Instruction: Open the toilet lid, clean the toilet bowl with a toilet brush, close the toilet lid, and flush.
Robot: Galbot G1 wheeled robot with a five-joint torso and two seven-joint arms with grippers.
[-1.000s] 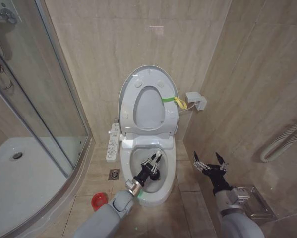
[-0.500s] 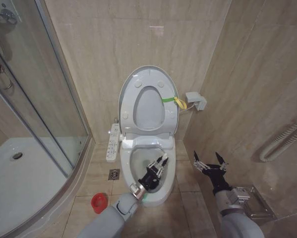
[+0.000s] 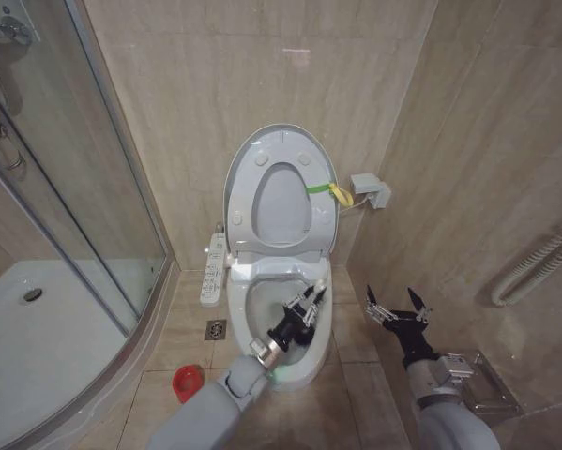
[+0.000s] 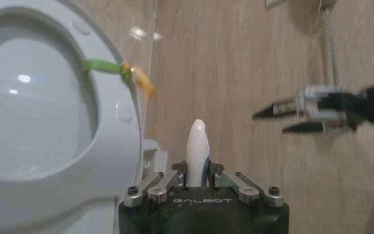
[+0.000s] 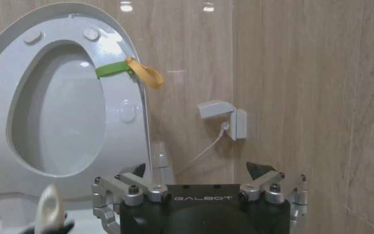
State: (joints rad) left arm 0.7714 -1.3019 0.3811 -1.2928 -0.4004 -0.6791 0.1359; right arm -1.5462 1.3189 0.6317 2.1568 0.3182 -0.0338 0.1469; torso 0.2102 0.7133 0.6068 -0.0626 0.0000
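red holder cup point(image 3: 186, 382) on floor left of toilet bowl point(image 3: 282, 319) | left gripper point(image 3: 304, 307) over bowl, clamped on toilet brush point(image 4: 196, 152) handle | toilet lid point(image 3: 279, 192) upright behind bowl | right gripper point(image 3: 396, 309) right of bowl, fingers spread, empty

toilet brush point(image 4: 196, 146): bristle head hidden below left end effector point(image 3: 306, 306) | toilet bowl point(image 3: 257, 305): near rim covered by left arm | red holder cup point(image 3: 187, 382): partly behind arm | right end effector point(image 3: 396, 309): fingertips visible in right wrist view
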